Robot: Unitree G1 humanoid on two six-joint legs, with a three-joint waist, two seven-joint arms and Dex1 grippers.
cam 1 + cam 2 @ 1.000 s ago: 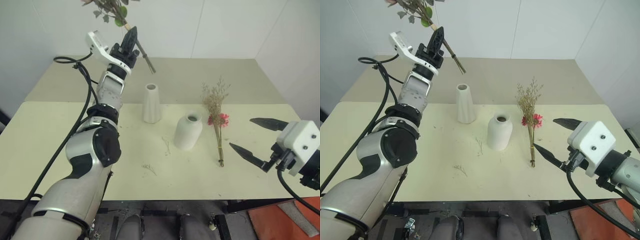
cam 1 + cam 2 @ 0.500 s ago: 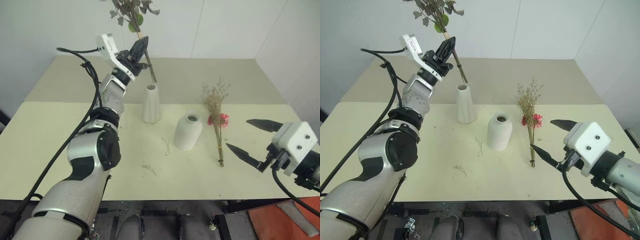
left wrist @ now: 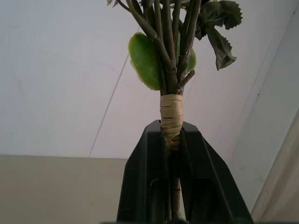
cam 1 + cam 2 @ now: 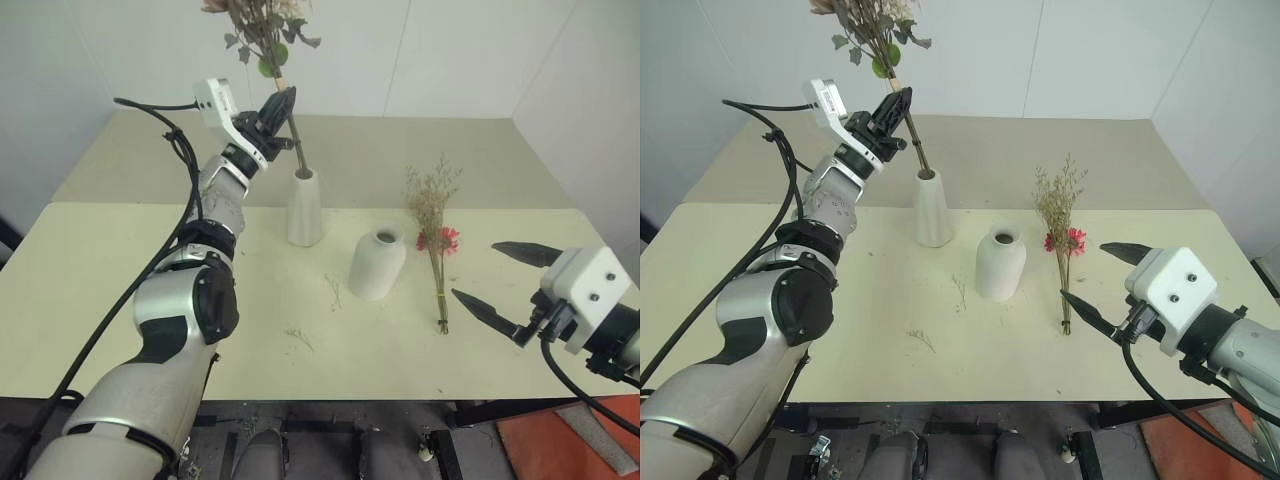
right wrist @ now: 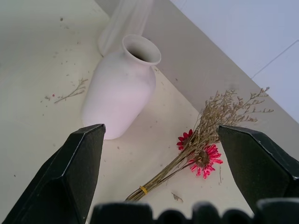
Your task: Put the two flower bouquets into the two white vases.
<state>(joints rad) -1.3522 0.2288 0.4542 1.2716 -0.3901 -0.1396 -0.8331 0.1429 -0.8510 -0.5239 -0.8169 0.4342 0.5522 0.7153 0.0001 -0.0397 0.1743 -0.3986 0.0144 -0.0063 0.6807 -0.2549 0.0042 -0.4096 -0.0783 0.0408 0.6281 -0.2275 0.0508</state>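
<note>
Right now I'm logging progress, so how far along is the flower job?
Nothing is finished yet. In hand: the left gripper is shut on the rose bouquet, stem tips at the tall vase mouth. Left: seat it, then put the daisy bouquet, lying on the table, into the round vase. The right gripper is open, holding nothing.

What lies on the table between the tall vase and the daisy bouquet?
The shorter rounded vase stands between the tall vase and the daisy bouquet, as the left eye view shows.

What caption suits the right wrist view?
Open right gripper hovering before the short, rounded matte white ceramic vase and the pink-red daisy bouquet lying on the pale table.
</note>
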